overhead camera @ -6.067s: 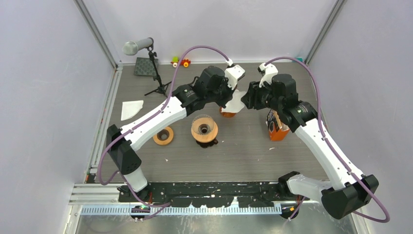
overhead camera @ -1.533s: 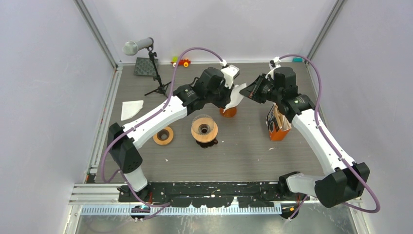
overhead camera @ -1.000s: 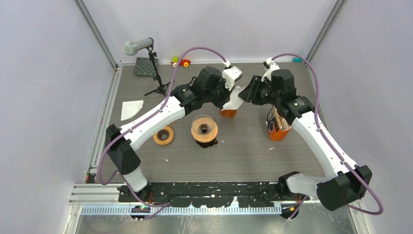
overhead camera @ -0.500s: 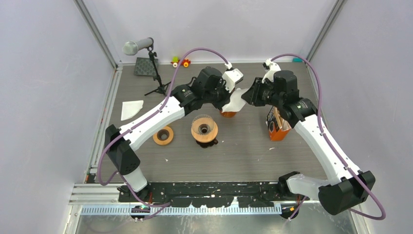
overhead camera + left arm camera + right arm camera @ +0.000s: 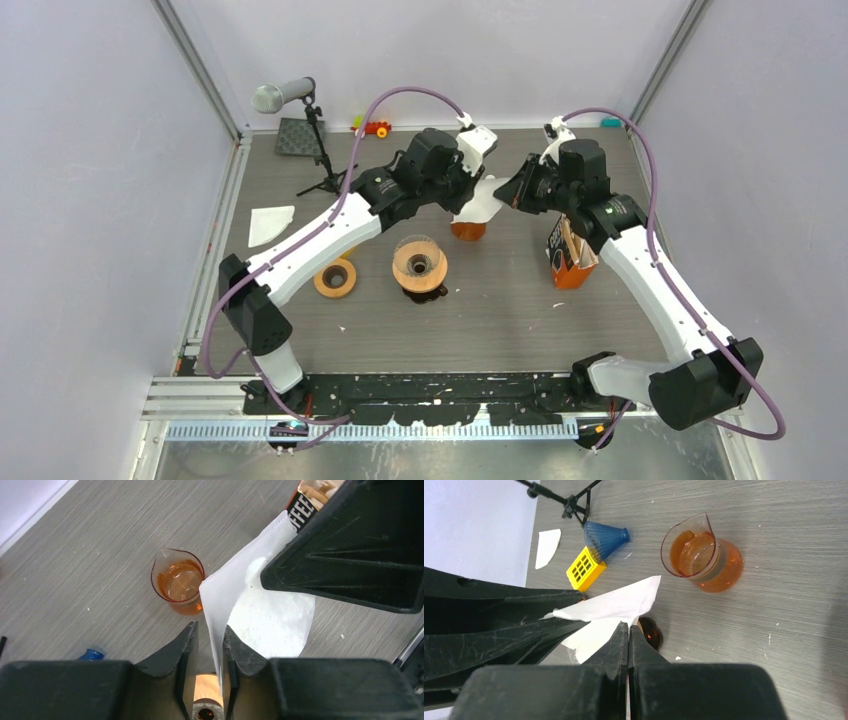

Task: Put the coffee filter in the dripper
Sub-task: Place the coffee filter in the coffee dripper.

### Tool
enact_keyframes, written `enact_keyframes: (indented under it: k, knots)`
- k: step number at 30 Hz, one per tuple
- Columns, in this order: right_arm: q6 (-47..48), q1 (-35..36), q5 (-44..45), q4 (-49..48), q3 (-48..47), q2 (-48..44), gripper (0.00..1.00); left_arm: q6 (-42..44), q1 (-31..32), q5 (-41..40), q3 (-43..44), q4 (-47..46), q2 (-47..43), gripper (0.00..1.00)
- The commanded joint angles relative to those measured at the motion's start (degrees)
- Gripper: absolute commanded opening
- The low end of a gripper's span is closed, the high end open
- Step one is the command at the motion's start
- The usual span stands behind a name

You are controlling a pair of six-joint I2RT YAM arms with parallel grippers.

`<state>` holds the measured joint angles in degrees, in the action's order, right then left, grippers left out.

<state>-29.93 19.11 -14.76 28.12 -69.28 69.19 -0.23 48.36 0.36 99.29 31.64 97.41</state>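
Over the grey surface (image 5: 500,300) we see the right pincer (image 5: 628,624) clenched on the coffee filter (image 5: 270,615) and the left pincer (image 5: 210,628) slightly parted around its edge, at one to two o'clock from the dripper (image 5: 420,261); the filter is a white, half-opened paper cone.

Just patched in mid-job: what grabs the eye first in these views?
The white paper coffee filter hangs in mid-air at back centre between both arms. The right gripper pinches one edge, and the left gripper stands slightly open around another. The clear dripper with a wooden collar sits on the table in front, filterless.
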Motion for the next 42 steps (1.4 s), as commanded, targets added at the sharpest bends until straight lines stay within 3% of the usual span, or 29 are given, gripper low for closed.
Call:
enact_keyframes:
  k: [1, 5, 10, 14, 17, 19, 26, 28, 35, 42]
  knots:
    - [-7.2, -1.6, 0.5, -3.0, -2.8, 1.0, 0.00, -5.0, -0.2, -3.5, 3.5, 0.2, 1.8, 0.29]
    - [-9.2, -2.0, 0.0, -4.4, -1.2, 1.3, 0.00, -6.2, -0.3, -2.7, 4.2, 0.6, 2.5, 0.40]
    - [-10.1, -2.0, -2.0, -6.1, 0.2, 1.4, 0.01, -4.8, -0.3, -0.7, 4.6, -0.3, 3.0, 0.39]
    - [-10.7, -2.1, -3.6, -7.7, 1.2, 1.3, 0.01, -2.9, -0.4, 1.4, 4.8, -0.7, 3.6, 0.29]
    - [-10.4, -2.0, -5.0, -8.5, 1.9, 1.1, 0.01, -1.1, -0.6, 1.9, 4.4, -1.0, 3.4, 0.12]
    - [-8.2, -2.0, -5.8, -8.4, 2.0, 0.9, 0.10, 0.7, -0.8, 2.5, 4.2, -0.6, 3.0, 0.00]
    - [4.9, -2.0, -9.3, -2.9, 0.0, -1.2, 0.55, 9.3, -1.3, 4.4, 2.4, 5.3, -1.2, 0.00]
    - [8.9, -2.0, -12.0, -0.9, -0.8, -1.8, 0.63, 11.6, -1.7, 6.7, 1.9, 8.6, -2.7, 0.00]
    - [19.3, -2.0, -20.2, 4.4, -1.7, -5.2, 0.65, 19.5, -2.1, 10.5, 0.2, 20.8, -9.1, 0.00]
    - [23.5, -2.0, -23.4, 5.4, -0.3, -8.4, 0.66, 25.9, -4.8, 13.6, -2.1, 28.9, -13.5, 0.00]
